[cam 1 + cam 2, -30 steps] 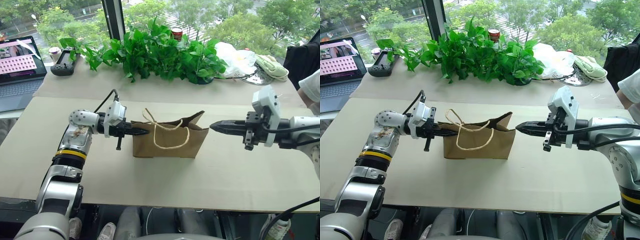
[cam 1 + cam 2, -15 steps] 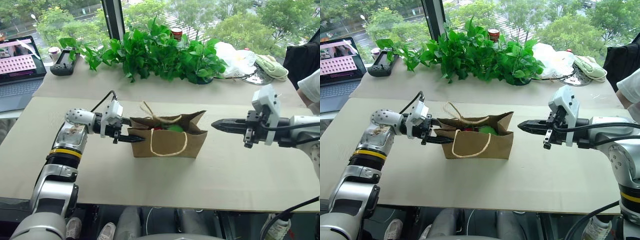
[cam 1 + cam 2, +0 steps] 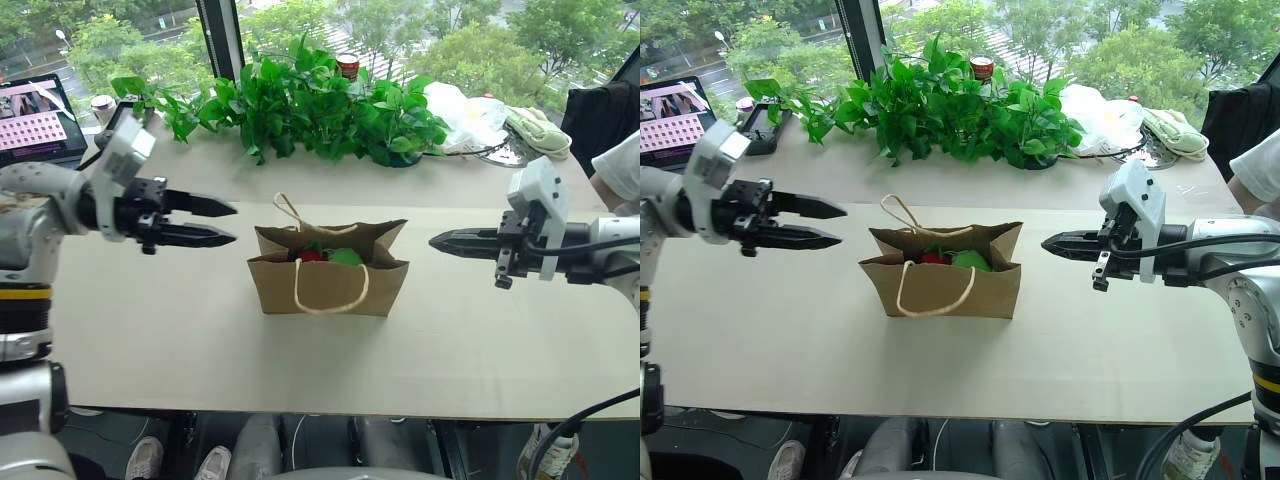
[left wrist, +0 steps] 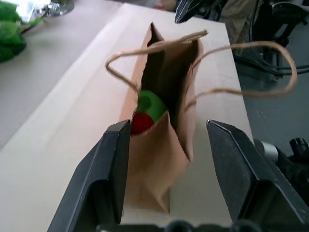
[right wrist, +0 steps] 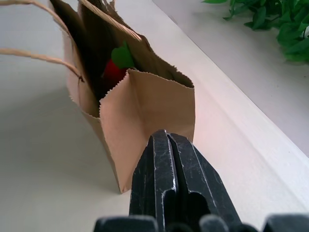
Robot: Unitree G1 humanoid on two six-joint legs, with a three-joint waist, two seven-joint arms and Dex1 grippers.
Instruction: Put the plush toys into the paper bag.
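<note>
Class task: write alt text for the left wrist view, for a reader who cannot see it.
An open brown paper bag stands on a pale table, with a red toy and a green toy inside. The left gripper is open, its fingers framing the bag.

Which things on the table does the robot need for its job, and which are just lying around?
For the job:
- paper bag
- red chili toy, inside the bag
- green toy, inside the bag

Just lying around:
- leafy plants
- laptop
- white plastic bag
- red can
</note>
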